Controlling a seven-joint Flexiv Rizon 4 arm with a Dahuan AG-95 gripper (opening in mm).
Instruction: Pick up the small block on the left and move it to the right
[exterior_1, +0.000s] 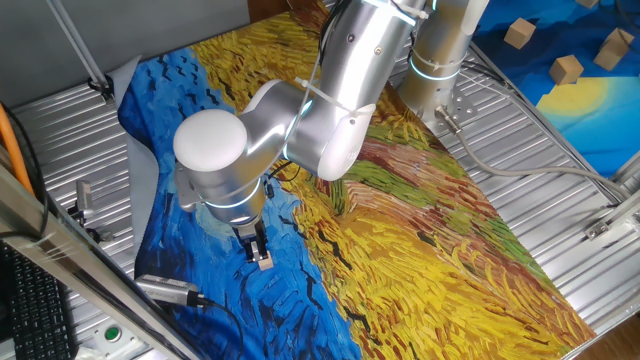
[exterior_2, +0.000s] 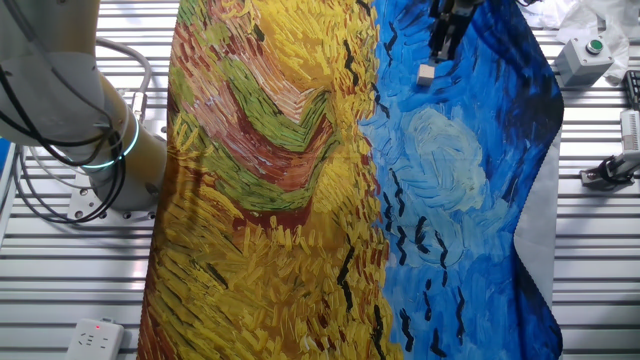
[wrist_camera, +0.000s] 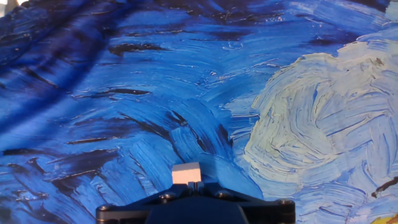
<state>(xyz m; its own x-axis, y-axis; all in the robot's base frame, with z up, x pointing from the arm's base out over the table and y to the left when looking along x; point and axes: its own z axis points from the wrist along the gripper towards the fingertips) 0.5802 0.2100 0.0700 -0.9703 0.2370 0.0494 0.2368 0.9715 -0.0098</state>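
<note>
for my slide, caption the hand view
Small block at the gripper tip above blue swirls of a painted cloth.

No legible text, label, brand, number or sign appears in any view; surfaces carry only painted brushstroke patterns.

One small block (exterior_1: 264, 261) is in sight, a tiny pale cube at the tip of the single pincer (exterior_1: 258, 250), and that pincer belongs to the one silver arm (exterior_1: 300, 115). One painted cloth (exterior_1: 420, 230) covers the middle of the desk (exterior_1: 60, 130). Several larger tan wooden blocks (exterior_1: 519, 33) (exterior_1: 566, 69) (exterior_1: 614, 47) lie on a second, blue and yellow cloth (exterior_1: 600, 110) at the far corner. In the other fixed view, one grey box with a green button (exterior_2: 583, 56) sits near the upper right, and one white power strip (exterior_2: 96, 338) lies at the lower left. One black keyboard (exterior_1: 35, 310) shows at the near left edge.
</note>
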